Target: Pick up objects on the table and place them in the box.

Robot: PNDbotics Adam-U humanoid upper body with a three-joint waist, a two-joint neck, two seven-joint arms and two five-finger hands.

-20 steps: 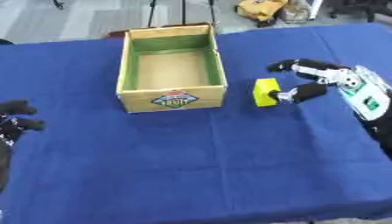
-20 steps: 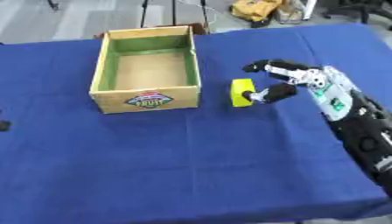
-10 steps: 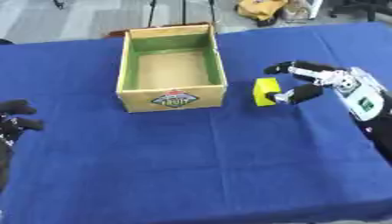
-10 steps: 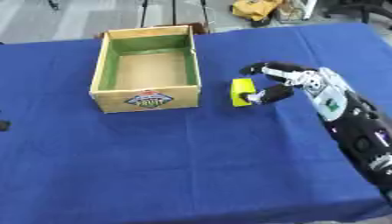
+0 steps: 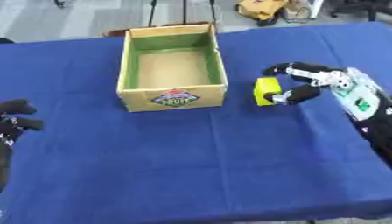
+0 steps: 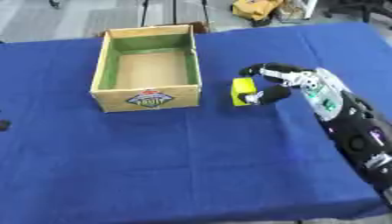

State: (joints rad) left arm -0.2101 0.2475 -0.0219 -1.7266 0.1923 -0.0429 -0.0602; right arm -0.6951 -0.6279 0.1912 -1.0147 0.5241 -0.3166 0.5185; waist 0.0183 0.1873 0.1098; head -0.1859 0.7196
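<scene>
My right hand (image 5: pixel 321 81) reaches in from the right with its fingers (image 5: pixel 295 68) stretched past the far side of a small yellow block (image 5: pixel 266 91) and its thumb (image 5: pixel 297 94) curled in against the block's near right corner, but I do not have the block pinched between them. The block stands on the blue-covered counter (image 5: pixel 199 162). Just beyond the block, away from my palm, sits the open wooden box (image 5: pixel 173 67), green inside its walls with a printed label on the near face, close to the block but apart from it. Far across the counter, my left hand (image 5: pixel 15 118) shows at the left edge with its fingers bent and nothing in them.
</scene>
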